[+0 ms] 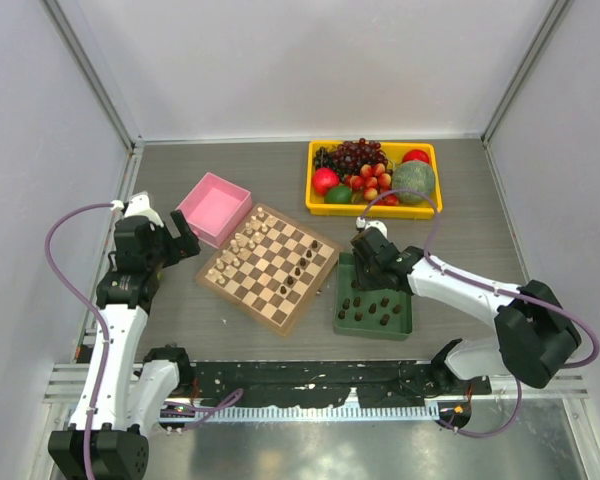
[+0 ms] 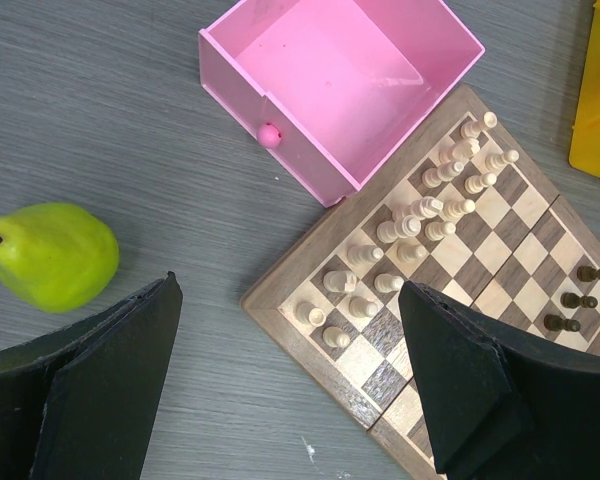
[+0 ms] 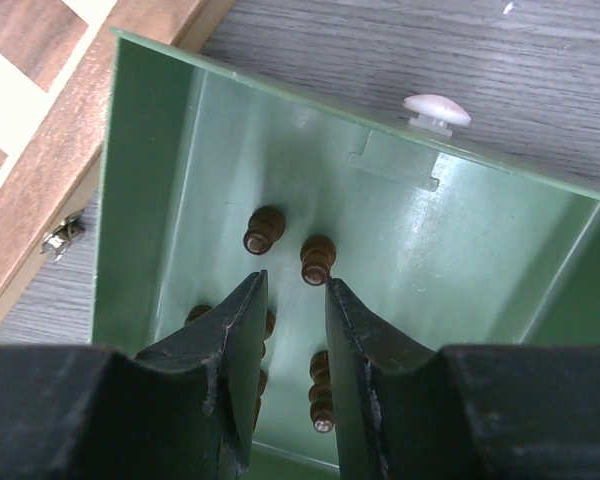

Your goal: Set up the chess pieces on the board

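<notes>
Chess pieces [image 1: 370, 305] of the dark set mostly stand in the green tray [image 1: 372, 335], which sits on the desk [image 1: 200, 320] just beside the board [image 1: 265, 262]. A handful of dark ones [image 2: 580, 300] are on the board, on the side nearest that tray. The cream pieces [image 1: 235, 250] fill two rows along the opposite side, next to the open pink box [image 1: 213, 207].

The right fingers [image 3: 248, 300] are down inside the green tray. They are held only narrowly apart, with bare tray floor and parts of dark pieces showing in the gap, so they are pinching nothing. Two dark pieces stand upright just beyond the tips, and others are half hidden beneath the fingers. A small white knob [image 3: 435, 110] juts from the tray's far wall.

The left fingers [image 2: 140, 340] are spread wide and hold nothing, hanging over the desk at the corner of the board by the pink box. A green pear [image 2: 50, 255] lies on the desk beside them. At the far side of the desk sits a yellow crate [image 1: 310, 180] full of fruit.
</notes>
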Controlling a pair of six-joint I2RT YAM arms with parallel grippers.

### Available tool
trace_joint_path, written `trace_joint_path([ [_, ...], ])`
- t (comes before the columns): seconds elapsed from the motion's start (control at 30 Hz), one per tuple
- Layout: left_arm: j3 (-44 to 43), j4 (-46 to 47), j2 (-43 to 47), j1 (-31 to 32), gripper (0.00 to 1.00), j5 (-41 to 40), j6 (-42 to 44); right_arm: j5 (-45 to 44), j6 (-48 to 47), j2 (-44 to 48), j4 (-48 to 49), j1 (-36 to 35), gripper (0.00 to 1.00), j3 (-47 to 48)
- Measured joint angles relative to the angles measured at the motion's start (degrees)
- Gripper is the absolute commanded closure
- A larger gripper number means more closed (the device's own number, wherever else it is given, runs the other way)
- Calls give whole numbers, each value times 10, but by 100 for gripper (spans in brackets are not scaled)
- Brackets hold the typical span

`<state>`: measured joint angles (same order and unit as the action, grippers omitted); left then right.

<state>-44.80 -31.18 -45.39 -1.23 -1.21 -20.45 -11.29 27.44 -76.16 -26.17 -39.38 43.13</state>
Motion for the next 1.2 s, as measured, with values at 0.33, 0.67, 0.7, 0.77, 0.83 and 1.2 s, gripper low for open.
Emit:
trace_joint_path([
  [0.33, 0, 0, -2, 0, 1, 0, 0, -8, 0, -21, 14, 7, 67, -1],
  [0.67, 0, 0, -4, 0, 1, 0, 0, -11, -1, -32, 17, 10, 68, -1],
  [0.7, 0, 0, -4, 0, 1, 0, 0, -11, -1, -34, 17, 10, 68, -1],
  [0.77, 0, 0, -4, 0, 1, 0, 0, -10, -1, -39, 17, 10, 68, -1],
  [0.83, 0, 0, -4, 0, 1, 0, 0, -10, -1, -41, 18, 10, 68, -1],
  [1.2, 0, 0, -4, 0, 1, 0, 0, -10, -1, -41, 19, 10, 70, -1],
])
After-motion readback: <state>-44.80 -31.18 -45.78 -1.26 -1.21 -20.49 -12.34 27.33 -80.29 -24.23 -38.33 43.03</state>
